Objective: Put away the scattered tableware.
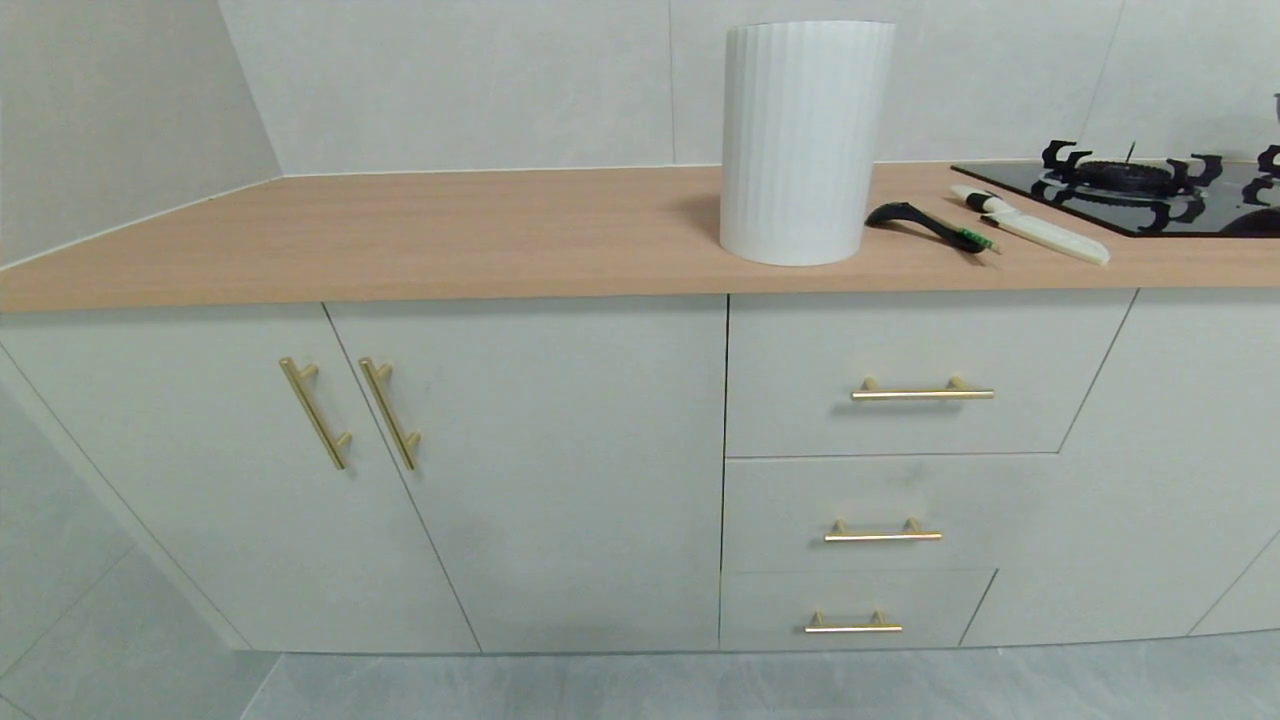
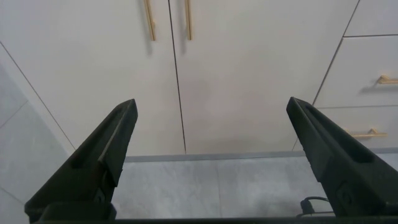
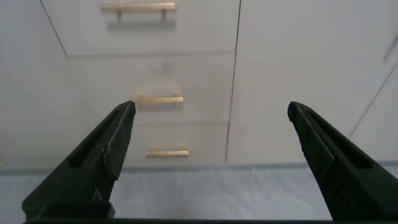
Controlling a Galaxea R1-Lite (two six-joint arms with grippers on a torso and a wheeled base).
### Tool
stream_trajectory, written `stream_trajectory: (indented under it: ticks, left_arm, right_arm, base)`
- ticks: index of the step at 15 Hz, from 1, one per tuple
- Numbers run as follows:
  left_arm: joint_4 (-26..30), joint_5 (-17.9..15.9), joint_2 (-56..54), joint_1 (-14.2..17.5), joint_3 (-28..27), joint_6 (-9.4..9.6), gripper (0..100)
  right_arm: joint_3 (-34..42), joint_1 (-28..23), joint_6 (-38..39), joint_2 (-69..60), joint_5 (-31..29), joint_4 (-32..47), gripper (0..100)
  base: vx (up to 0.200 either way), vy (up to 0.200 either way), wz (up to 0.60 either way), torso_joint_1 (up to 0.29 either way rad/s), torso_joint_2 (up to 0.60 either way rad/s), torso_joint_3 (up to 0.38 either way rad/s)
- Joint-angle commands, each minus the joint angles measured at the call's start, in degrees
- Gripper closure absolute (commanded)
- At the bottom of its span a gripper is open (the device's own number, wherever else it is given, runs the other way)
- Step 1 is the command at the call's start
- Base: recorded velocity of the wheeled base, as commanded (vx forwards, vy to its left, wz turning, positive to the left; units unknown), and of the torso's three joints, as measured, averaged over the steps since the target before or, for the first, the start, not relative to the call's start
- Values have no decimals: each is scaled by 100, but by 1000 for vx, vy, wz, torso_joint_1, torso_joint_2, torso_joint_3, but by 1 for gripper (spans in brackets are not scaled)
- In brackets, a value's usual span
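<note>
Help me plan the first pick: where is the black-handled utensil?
The black-handled utensil lies on the wooden counter toward the head view's right, between the white ribbed container and the white knife.

The tall white ribbed canister (image 1: pixel 805 140) is the one bulky obstacle on the tabletop (image 1: pixel 450 230). To the canister's left, a broad run of bare wood reaches the corner walls and is open from the front and from above. Just right of the canister lie a black peeler (image 1: pixel 925 225) and a white knife (image 1: pixel 1035 232), with only a narrow strip between them. Beyond them the hob (image 1: pixel 1150 190) and its raised grates bar low passes. The tiled wall stands near behind the canister. Below it, the cabinet doors (image 1: pixel 530 470) and drawers (image 1: pixel 900 375) are shut, their handles jutting out.
</note>
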Motion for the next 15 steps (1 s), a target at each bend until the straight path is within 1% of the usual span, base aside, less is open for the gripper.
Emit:
stream_trajectory:
  ticks: [1, 2, 3, 6, 8, 9, 12, 13, 15]
  left_arm:
    - [-1, -2, 2, 0, 5, -2, 0]
    - [-1, -2, 2, 0, 5, -2, 0]
    - [-1, -2, 2, -8, 5, -2, 0]
    - [-1, -2, 2, 0, 5, -2, 0]
    - [-1, -2, 2, 0, 5, -2, 0]
    - [-1, -2, 2, 0, 5, -2, 0]
    - [-1, -2, 2, 0, 5, -2, 0]
    - [-1, -2, 2, 0, 5, -2, 0]
    - [-1, -2, 2, 0, 5, -2, 0]
  right_arm:
    - [-65, 0, 22, 40, 178, 148, 0]
    - [-240, 18, 22, 260, 407, 385, 0]
    - [-425, 18, 22, 594, 503, 456, 0]
    - [-1040, 53, 30, 2114, 925, 473, 0]
    - [-1436, 70, 22, 3248, 952, 465, 0]
    - [-1515, 149, 13, 3696, 952, 465, 0]
    - [-1831, 914, 22, 4900, 873, 429, 0]
    - [-1945, 1063, 13, 5155, 846, 421, 0]
    - [-2517, 1433, 4, 6061, 811, 429, 0]
  base:
    - [0, 0, 0, 0, 0, 0]
    - [0, 0, 0, 0, 0, 0]
    - [0, 0, 0, 0, 0, 0]
    - [0, 0, 0, 0, 0, 0]
    - [0, 0, 0, 0, 0, 0]
    - [0, 0, 0, 0, 0, 0]
    - [0, 0, 0, 0, 0, 0]
    - [0, 0, 0, 0, 0, 0]
    - [0, 0, 0, 0, 0, 0]
